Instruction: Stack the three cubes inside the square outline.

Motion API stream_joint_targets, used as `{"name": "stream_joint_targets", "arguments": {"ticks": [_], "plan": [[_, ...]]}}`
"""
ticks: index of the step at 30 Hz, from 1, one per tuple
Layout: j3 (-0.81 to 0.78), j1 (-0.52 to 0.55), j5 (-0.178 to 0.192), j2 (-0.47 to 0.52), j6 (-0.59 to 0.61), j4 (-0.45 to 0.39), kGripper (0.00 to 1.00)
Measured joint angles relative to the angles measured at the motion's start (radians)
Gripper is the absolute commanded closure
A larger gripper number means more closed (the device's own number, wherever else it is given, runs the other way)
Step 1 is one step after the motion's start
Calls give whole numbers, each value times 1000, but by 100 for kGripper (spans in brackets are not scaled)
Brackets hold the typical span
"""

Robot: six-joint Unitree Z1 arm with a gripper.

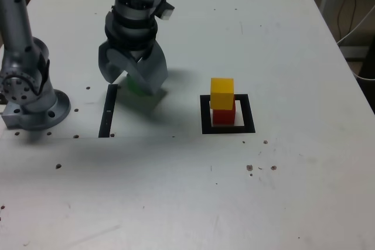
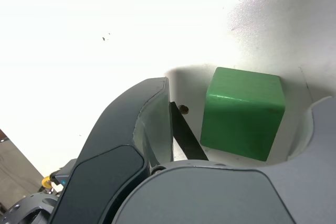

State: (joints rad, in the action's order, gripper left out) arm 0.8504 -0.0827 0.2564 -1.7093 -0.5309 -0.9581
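A white table (image 1: 293, 39) holds a black square outline (image 1: 205, 114) with a yellow cube (image 1: 222, 93) stacked on a red cube (image 1: 223, 116) inside it. To the exterior view's left, well apart, the gripper (image 1: 133, 80) is lowered over the green cube (image 2: 242, 112), jaws apart with gaps on both sides. A narrow black strip (image 1: 106, 112) lies just beside it. Wide bare tabletop separates cube and stack.

No readable text, labels or numbers anywhere.
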Motion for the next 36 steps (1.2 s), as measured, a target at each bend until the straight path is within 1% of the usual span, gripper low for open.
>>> {"name": "stream_joint_targets", "arguments": {"ticks": [4, 10, 15, 22, 30, 32, 36], "plan": [[-4, 0, 0, -1, 1, 13, 24], [-7, 0, 4, -7, 4, 25, 34], [-10, 0, 9, -7, 4, 31, 39], [-14, 0, 9, -6, -5, 53, 48], [-14, 0, 11, -5, -6, 51, 64], [-13, 0, 12, -5, -6, 48, 66], [-12, 0, 17, 0, -6, 44, 67]]}}
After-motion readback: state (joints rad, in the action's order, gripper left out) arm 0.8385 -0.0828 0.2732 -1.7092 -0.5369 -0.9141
